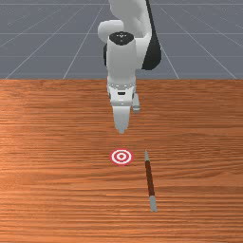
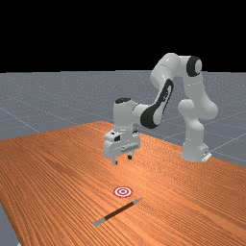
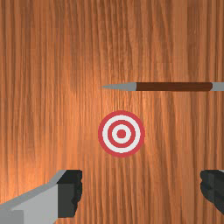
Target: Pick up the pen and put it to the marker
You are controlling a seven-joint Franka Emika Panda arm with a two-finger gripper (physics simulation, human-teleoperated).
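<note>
The open gripper (image 2: 122, 160) is being held above the table (image 1: 57, 190) while the pen (image 1: 150, 178) is lying to the front view's right of the marker (image 1: 121, 156), a quarter turn being needed before its barrel (image 3: 174, 86) is straddled.

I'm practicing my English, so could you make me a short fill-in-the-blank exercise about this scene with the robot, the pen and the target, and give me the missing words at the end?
In the front view, the pen lies to the ____ of the round target.
The long middle part of the pen is colored ____.
The rings of the round target are red and ____.
With its two fingers spread apart, the tool is holding ____.

Missing words: right; brown; white; nothing.
</note>
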